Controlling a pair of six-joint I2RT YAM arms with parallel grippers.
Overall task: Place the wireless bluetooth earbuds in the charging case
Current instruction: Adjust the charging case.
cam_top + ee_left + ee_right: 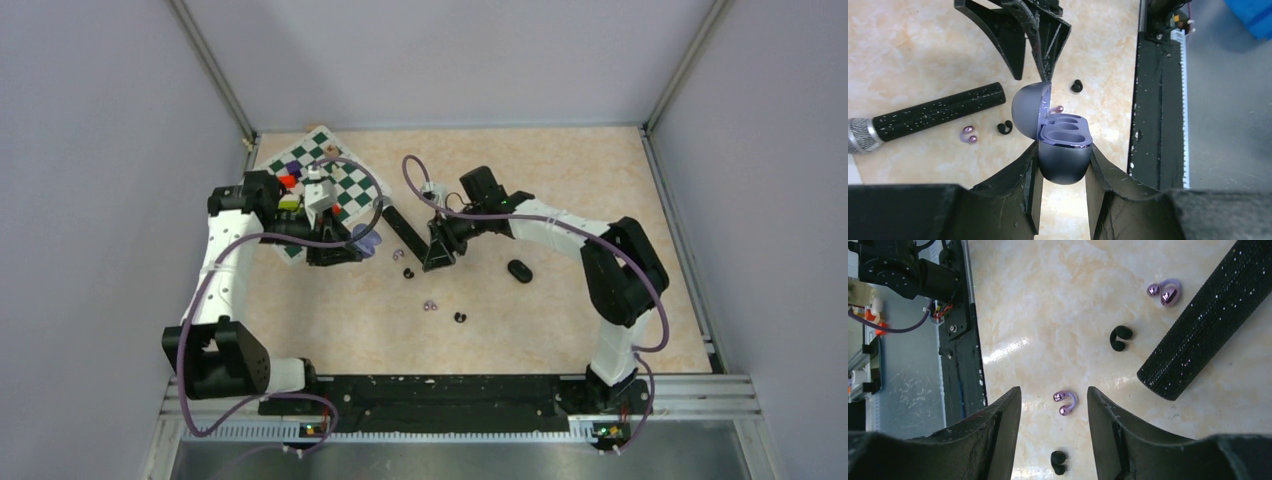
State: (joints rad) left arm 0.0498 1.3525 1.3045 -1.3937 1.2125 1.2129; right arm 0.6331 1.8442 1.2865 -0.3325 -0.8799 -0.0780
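Just beyond the black mounting rail (pixel 440 392) at the arm bases, a black earbud (pixel 460 317) and a purple earbud (pixel 431 305) lie close together on the marbled table (pixel 560 200), not touching. The right gripper (pixel 1054 392) hangs over this spot with its jaws apart and nothing between them. In its wrist view that purple bud shows in the gap between the two fingers, flat on the table. Off to the right a black oval case (pixel 519 270) sits by itself. A little farther out, a second black earbud (pixel 1120 337) and a second purple earbud (pixel 1164 292) lie just beside the black handle of the microphone (pixel 938 116). The left gripper (pixel 1063 150) is clamped on the purple charging case (pixel 1064 167), its fingers pressing the two sides. The case's lid (pixel 1028 111) is swung open and both moulded wells are exposed. All four buds lie on the table, outside the case. At the far left is a green-and-white chequered mat (pixel 350 185) carrying small coloured pieces.
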